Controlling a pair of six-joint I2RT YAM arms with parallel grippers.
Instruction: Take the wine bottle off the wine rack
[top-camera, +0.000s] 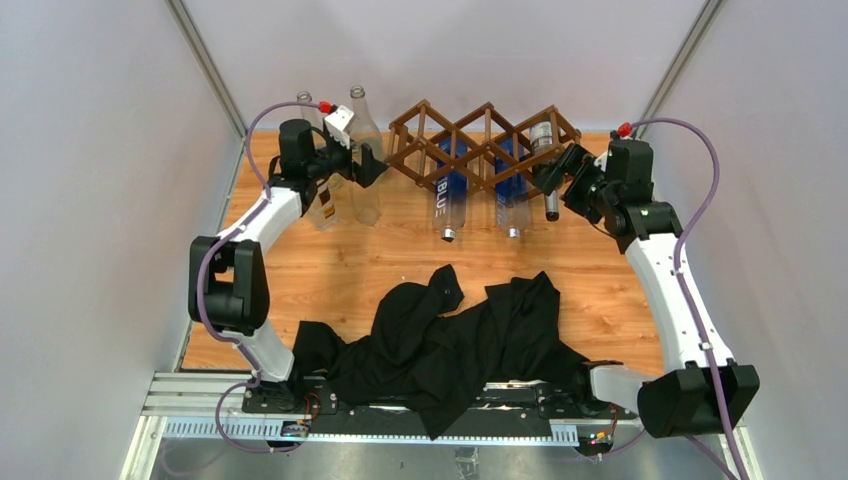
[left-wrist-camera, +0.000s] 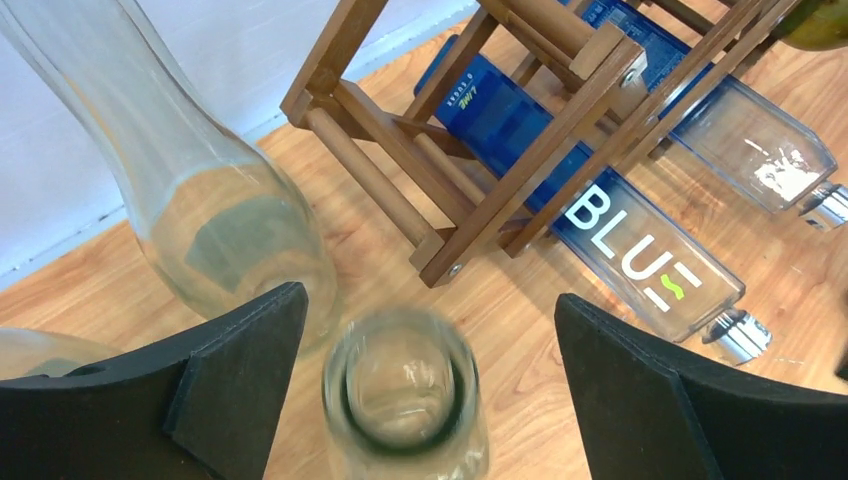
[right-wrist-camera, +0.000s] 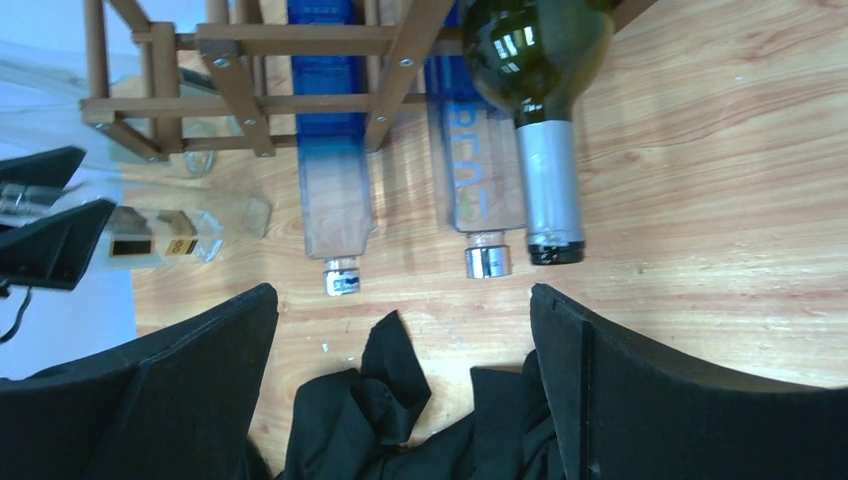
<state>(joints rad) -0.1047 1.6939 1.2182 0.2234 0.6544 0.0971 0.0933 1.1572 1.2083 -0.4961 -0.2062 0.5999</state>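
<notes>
- Wine bottle (right-wrist-camera: 541, 45): dark green glass with rounded shoulders and a silver foil neck. It lies in the right-hand cell of the wine rack (top-camera: 485, 140), its neck poking out of the near side and sloping down toward the worktop (top-camera: 330, 270).
- The wine rack is a lattice of thin brown wooden sticks forming diamond cells, with small metal screw heads at the joints.
- Two square-sided blue bottles (top-camera: 445, 195) of clear, blue-tinted material with metal caps lie in the rack's lower cells, left of the wine bottle.
- Right hand (right-wrist-camera: 402, 300): its matte black fingers are spread wide apart, holding nothing, on the near side of the rack's right end.
- Left hand (left-wrist-camera: 430, 300): fingers apart, at the rack's left end, with the round mouth of a clear glass bottle (left-wrist-camera: 405, 405) between them, untouched.
- A crumpled black cloth (top-camera: 450, 340) lies well nearer than the rack on the wood-grain worktop.
</notes>
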